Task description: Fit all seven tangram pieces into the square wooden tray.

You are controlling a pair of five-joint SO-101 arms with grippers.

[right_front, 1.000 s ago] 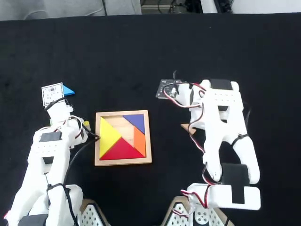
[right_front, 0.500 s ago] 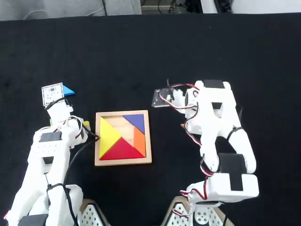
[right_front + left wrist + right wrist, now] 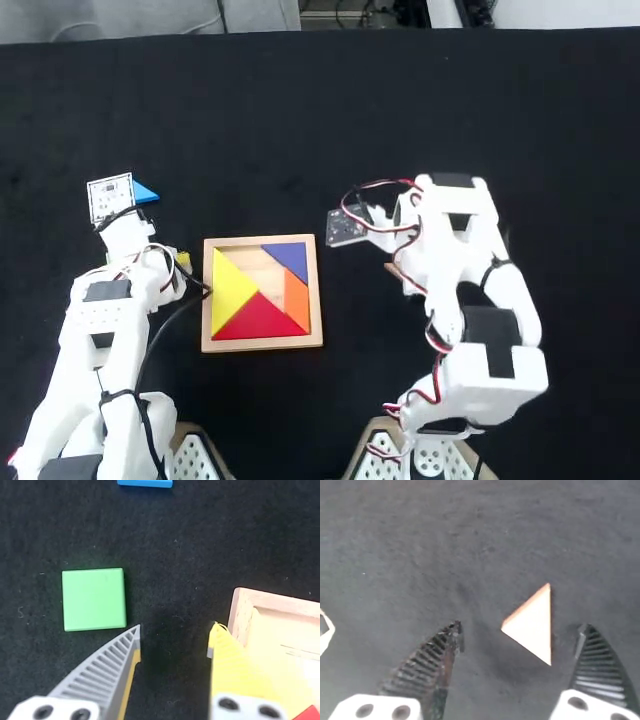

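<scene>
While the tray (image 3: 262, 343) stands part-filled, the right gripper (image 3: 520, 629) hangs wide open astride a pale triangle (image 3: 534, 622) on the table (image 3: 300, 120) — seemingly the pickup step; next, lower and close. Left gripper (image 3: 176, 629), also spread, hovers by a green square (image 3: 94, 599).

My fingers (image 3: 107, 672) are ribbed plastic. The tray (image 3: 262, 343) is pale bare wood, and the green square (image 3: 93, 599) is smooth and matt, on fuzzy black cloth (image 3: 300, 120).

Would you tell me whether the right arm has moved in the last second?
Yes. In the high view the right arm's wrist end, earlier beyond the wooden tray's far edge, has drawn back about level with it.
</scene>
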